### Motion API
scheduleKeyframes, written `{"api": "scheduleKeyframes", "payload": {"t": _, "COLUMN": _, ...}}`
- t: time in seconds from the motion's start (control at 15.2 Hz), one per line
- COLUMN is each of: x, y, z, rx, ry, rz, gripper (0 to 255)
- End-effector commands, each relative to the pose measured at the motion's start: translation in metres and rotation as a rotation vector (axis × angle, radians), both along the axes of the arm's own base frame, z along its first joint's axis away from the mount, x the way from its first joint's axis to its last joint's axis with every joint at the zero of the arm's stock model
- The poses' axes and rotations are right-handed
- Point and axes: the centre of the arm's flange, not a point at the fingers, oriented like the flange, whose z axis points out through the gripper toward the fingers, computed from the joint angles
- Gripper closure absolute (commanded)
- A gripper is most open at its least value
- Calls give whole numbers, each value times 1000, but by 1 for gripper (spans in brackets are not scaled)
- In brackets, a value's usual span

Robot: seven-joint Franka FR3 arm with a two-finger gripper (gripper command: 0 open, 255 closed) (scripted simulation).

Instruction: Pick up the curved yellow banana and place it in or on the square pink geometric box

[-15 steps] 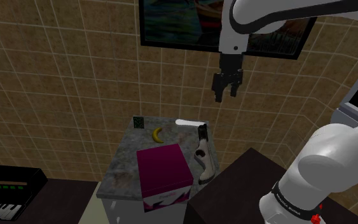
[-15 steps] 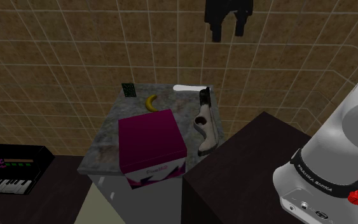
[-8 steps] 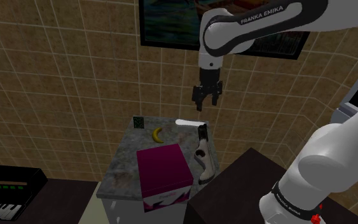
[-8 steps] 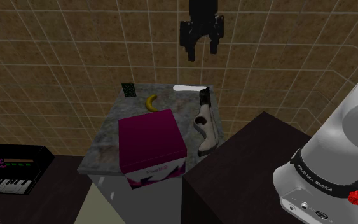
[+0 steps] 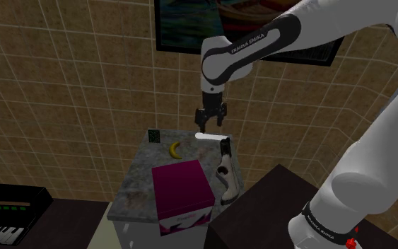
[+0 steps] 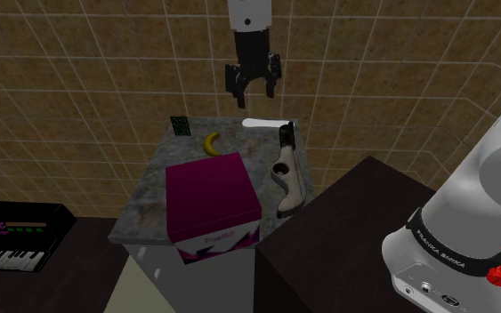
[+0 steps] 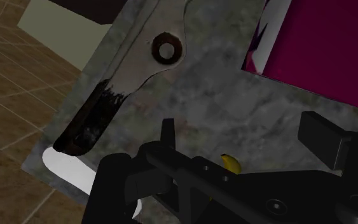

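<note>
A small curved yellow banana [image 5: 175,149] [image 6: 211,143] lies near the back of a mottled stone-topped cabinet [image 5: 137,182] [image 6: 149,206]. In front of it stands the magenta-pink square box [image 5: 183,189] [image 6: 213,203], lid closed. My black gripper [image 5: 211,126] [image 6: 256,96] hangs open in the air above the cabinet's back edge, a little right of the banana in both exterior views, with nothing between its fingers. In the wrist view the open gripper [image 7: 244,137] points down at the stone top, with a banana tip [image 7: 231,164] peeking past the hand and the pink box [image 7: 323,44] beyond.
A curved white-and-black handle-like object [image 5: 225,173] [image 6: 288,173] [image 7: 117,83] lies along the cabinet's right edge. A white bar [image 5: 211,136] [image 6: 266,123] lies under the gripper; a small dark card [image 5: 153,135] stands at the back corner. A keyboard [image 5: 6,212] sits low left; the dark stand [image 5: 261,212] is right.
The arm has swung left and down in both exterior views, bringing the open gripper from high on the right to just above the cabinet's back edge. Nothing on the cabinet has moved.
</note>
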Motion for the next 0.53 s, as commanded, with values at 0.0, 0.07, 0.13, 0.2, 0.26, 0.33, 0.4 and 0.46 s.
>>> {"api": "scheduleKeyframes", "payload": {"t": 0.0, "x": 21, "y": 9, "z": -19, "rx": -1, "ry": -4, "rz": -3, "gripper": 0}}
{"api": "scheduleKeyframes", "payload": {"t": 0.07, "x": 30, "y": 12, "z": -28, "rx": -2, "ry": -5, "rz": -4, "gripper": 0}}
{"api": "scheduleKeyframes", "payload": {"t": 0.13, "x": 39, "y": 15, "z": -38, "rx": -4, "ry": -6, "rz": -5, "gripper": 0}}
{"api": "scheduleKeyframes", "payload": {"t": 0.2, "x": 48, "y": 17, "z": -47, "rx": -5, "ry": -8, "rz": -6, "gripper": 0}}
{"api": "scheduleKeyframes", "payload": {"t": 0.26, "x": 57, "y": 20, "z": -56, "rx": -6, "ry": -9, "rz": -7, "gripper": 0}}
{"api": "scheduleKeyframes", "payload": {"t": 0.33, "x": 66, "y": 23, "z": -65, "rx": -7, "ry": -10, "rz": -9, "gripper": 0}}
{"api": "scheduleKeyframes", "payload": {"t": 0.4, "x": 75, "y": 26, "z": -74, "rx": -8, "ry": -12, "rz": -10, "gripper": 0}}
{"api": "scheduleKeyframes", "payload": {"t": 0.46, "x": 84, "y": 29, "z": -83, "rx": -9, "ry": -13, "rz": -11, "gripper": 0}}
